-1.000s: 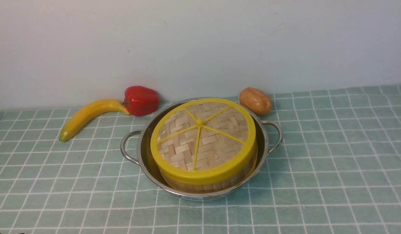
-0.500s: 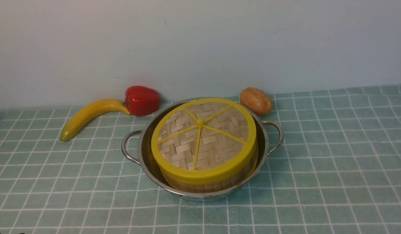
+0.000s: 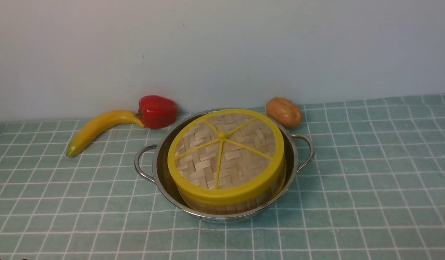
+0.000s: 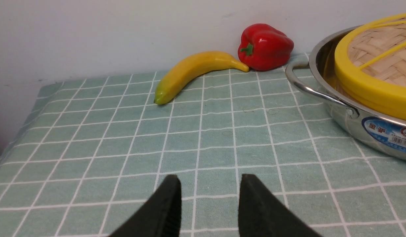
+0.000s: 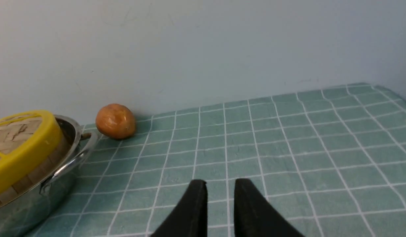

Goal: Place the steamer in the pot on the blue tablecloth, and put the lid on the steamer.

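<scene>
In the middle of the front view, the pot (image 3: 293, 159) stands on the blue tablecloth (image 3: 370, 173), its two loop handles out to the left and right of the frame. The steamer (image 3: 222, 206) sits inside the pot, its strip wall showing just under the lid (image 3: 225, 156), which lies flat on top and covers it fully, so the contents are hidden. Toward the upper left of that frame a banana (image 3: 99, 129) lies on the cloth with its tip touching a red pepper (image 3: 156, 111) by the wall; a potato (image 3: 283, 112) rests just behind the pot's right rim. Neither arm shows in the front view. In the left wrist view, the left gripper (image 4: 209, 194) stands at the lower edge of the frame with its jaws clearly apart and nothing between them, above bare cloth, well apart from the pot. In the right wrist view, the right gripper (image 5: 220, 194) shows a narrow gap between its tips, holding nothing, with the pot's handle at the left of the frame.
</scene>
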Controlling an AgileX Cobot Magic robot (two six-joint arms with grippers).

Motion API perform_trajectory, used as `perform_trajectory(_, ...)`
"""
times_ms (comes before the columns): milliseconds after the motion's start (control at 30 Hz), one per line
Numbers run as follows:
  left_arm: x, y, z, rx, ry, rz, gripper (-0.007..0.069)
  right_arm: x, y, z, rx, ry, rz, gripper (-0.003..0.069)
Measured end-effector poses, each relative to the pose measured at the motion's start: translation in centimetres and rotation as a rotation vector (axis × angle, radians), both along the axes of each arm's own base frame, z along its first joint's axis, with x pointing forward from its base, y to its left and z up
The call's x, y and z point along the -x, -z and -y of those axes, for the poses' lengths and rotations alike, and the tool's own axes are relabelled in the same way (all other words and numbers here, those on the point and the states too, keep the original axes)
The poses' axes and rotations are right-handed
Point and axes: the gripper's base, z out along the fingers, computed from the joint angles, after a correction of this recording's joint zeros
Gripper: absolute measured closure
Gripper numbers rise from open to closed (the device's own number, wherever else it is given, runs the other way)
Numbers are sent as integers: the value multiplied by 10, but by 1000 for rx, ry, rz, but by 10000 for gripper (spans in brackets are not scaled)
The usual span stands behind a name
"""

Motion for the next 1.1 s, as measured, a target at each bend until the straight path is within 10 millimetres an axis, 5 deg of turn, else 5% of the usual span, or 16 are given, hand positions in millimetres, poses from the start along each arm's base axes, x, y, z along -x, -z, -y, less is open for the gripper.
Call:
perform_trajectory(567,0,0,0,0,0,0,382,0,-9,-8,-59,-95,101,457)
perform_trajectory(833,0,0,0,0,0,0,382,2,5,-15,256,-207,-28,428)
perform_trajectory(1100,0,0,0,0,0,0,382,3,7,-16,293,-227,-49,419)
